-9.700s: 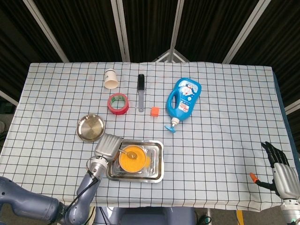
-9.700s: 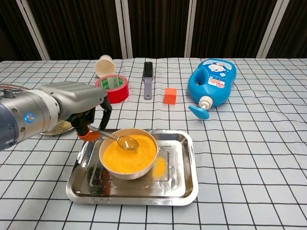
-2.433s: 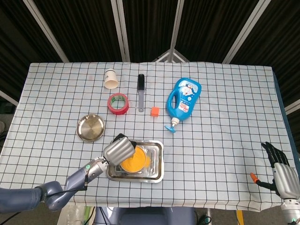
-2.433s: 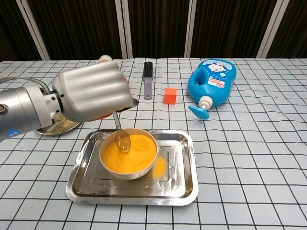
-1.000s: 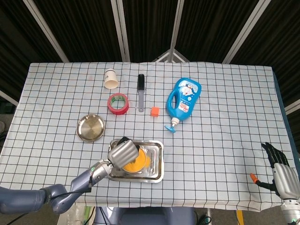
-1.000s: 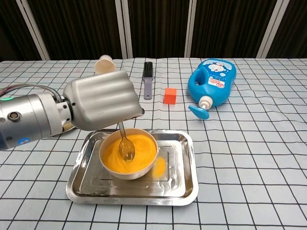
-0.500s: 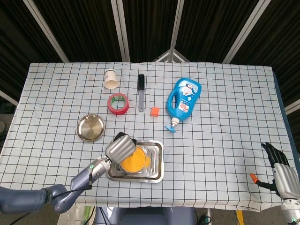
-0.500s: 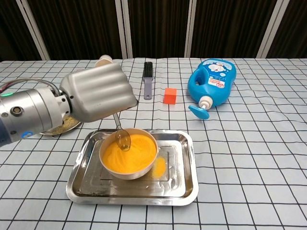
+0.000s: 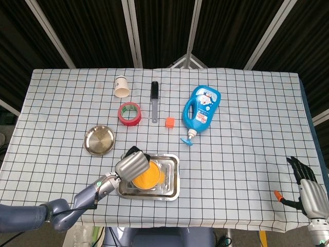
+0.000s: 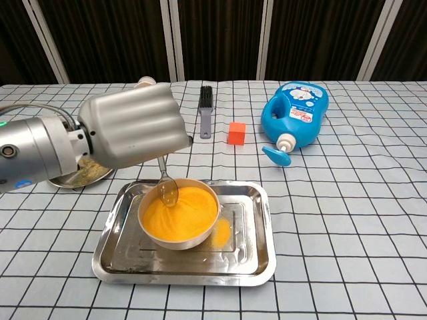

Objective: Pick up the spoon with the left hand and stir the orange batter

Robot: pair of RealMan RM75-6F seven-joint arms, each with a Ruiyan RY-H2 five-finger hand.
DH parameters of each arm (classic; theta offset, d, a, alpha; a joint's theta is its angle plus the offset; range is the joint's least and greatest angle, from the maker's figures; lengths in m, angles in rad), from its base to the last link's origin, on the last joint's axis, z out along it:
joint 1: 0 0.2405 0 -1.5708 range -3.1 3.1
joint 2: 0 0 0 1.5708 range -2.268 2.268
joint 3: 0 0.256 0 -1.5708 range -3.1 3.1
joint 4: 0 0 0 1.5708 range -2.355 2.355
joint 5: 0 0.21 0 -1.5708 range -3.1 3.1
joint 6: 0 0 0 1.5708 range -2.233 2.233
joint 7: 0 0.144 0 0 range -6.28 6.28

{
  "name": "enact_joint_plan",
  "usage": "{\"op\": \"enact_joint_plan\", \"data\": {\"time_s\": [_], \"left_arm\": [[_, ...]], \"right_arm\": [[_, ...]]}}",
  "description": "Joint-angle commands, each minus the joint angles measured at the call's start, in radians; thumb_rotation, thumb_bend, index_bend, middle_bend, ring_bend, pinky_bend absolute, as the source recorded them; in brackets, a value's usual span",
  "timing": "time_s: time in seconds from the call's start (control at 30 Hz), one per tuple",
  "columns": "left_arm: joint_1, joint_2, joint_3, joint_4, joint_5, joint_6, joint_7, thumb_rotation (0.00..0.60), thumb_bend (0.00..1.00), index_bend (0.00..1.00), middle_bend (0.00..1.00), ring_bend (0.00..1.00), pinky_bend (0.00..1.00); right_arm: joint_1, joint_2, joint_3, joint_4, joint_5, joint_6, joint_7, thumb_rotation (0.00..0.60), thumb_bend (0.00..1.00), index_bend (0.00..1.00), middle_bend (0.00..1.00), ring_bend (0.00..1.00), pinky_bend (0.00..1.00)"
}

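- The left hand was closed around the handle of a metal spoon; its smooth silver back hid the fingers in the chest view.
- The spoon hung steeply, its glossy bowl coated orange and dipped at the far-left edge of the orange batter.
- The batter filled a round white bowl, its surface matte and slightly heaped.
- The bowl stood near the middle of a rectangular stainless tray with rounded corners and a raised rim; an orange smear lay on the tray floor just beside the bowl on its right.
- The tray floor right of the smear was bare, polished metal.
- The right hand rested at the right near corner of the bench, well apart from the tray, its dark fingers spread and holding nothing.
- The bench carried a white cloth with a black grid pattern.
- A shallow round metal dish lay left of the tray, partly hidden behind the left hand.
- Along the far side, well clear of the tray: a paper cup on its side, a red tape roll, a black brush, a small orange cube and a blue detergent bottle lying flat, spout toward the tray.
- Open cloth extended between the tray and the right hand.
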Motion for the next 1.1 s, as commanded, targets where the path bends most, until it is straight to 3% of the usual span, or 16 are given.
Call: {"op": "enact_joint_plan", "data": {"time_s": [0.03, 0.47, 1.1], "left_arm": [[-0.012, -0.002, 0.008, 0.011, 0.010, -0.018, 0.047, 0.600, 0.73, 0.82, 1.00, 1.00, 1.00], [-0.024, -0.028, 0.006, 0.023, -0.006, -0.039, 0.098, 0.600, 0.73, 0.82, 1.00, 1.00, 1.00], [0.003, -0.063, 0.010, -0.047, -0.010, 0.007, 0.048, 0.600, 0.73, 0.82, 1.00, 1.00, 1.00]], "right_arm": [[0.000, 0.001, 0.000, 0.000, -0.001, -0.001, 0.001, 0.600, 0.31, 0.00, 0.00, 0.00, 0.00], [0.001, 0.004, -0.002, -0.003, 0.001, -0.005, 0.005, 0.600, 0.31, 0.00, 0.00, 0.00, 0.00], [-0.001, 0.005, -0.001, -0.002, -0.001, 0.000, 0.006, 0.600, 0.31, 0.00, 0.00, 0.00, 0.00]]}}
